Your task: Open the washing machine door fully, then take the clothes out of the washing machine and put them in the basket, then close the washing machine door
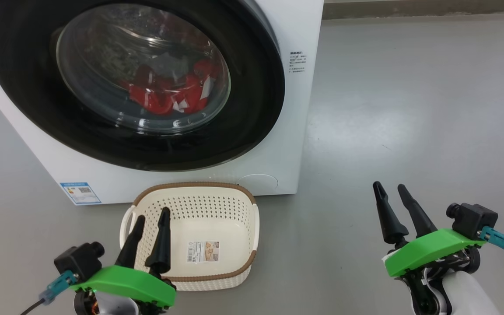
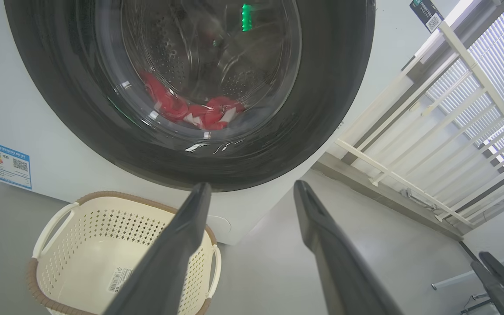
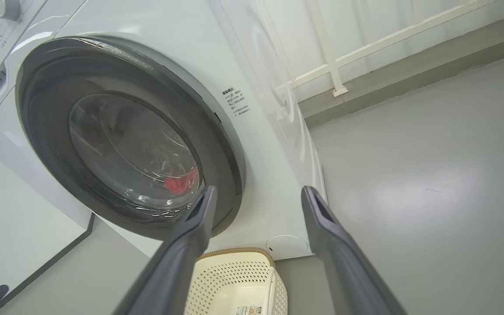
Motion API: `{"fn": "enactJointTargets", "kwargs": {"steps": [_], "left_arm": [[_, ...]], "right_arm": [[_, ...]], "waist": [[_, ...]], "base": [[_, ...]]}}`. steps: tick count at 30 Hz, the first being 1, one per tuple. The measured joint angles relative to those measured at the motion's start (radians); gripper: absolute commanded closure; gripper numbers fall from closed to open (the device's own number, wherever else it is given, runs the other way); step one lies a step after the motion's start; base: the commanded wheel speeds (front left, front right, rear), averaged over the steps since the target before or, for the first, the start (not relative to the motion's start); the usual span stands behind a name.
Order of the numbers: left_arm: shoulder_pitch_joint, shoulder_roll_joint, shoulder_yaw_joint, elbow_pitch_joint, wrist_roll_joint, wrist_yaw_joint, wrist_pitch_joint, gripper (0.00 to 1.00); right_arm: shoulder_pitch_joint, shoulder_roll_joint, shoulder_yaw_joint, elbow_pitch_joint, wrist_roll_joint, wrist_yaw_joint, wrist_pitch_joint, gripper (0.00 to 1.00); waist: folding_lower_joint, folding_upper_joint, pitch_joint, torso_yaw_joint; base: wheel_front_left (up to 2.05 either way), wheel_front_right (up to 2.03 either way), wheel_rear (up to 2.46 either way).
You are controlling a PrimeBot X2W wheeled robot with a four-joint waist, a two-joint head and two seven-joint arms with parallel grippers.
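The white washing machine [image 1: 295, 144] stands ahead with its round black-rimmed door [image 1: 252, 109] shut against its front. Red and white clothes [image 1: 169, 94] lie in the drum behind the glass; the clothes [image 2: 190, 111] also show from the left wrist, and a red patch of the clothes [image 3: 182, 183] from the right wrist. The cream basket [image 1: 243, 210] sits on the floor before the machine, with nothing in it but a paper label. My left gripper [image 1: 150, 217] hovers open over the basket's near left side. My right gripper [image 1: 390, 188] stands open over bare floor to the right.
Grey floor [image 1: 409, 109] spreads right of the machine. A white railing [image 2: 431, 140] and a raised kerb run along the wall beside it. A blue label [image 1: 80, 192] marks the machine's lower left corner. In the left wrist view the other gripper's fingers [image 2: 497, 280] appear low right.
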Motion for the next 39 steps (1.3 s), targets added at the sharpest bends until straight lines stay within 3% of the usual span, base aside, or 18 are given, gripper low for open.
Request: {"fn": "enactJointTargets", "kwargs": {"steps": [39], "left_arm": [[-0.085,0.007,-0.064,0.054,0.351,0.056,-0.111,0.0]], "right_arm": [[-0.09,-0.021,0.06,0.053,-0.447,0.0,-0.113,0.0]], "waist": [[0.0,0.0,-0.011,-0.012]], "base": [[0.0,0.0,0.0]]}}
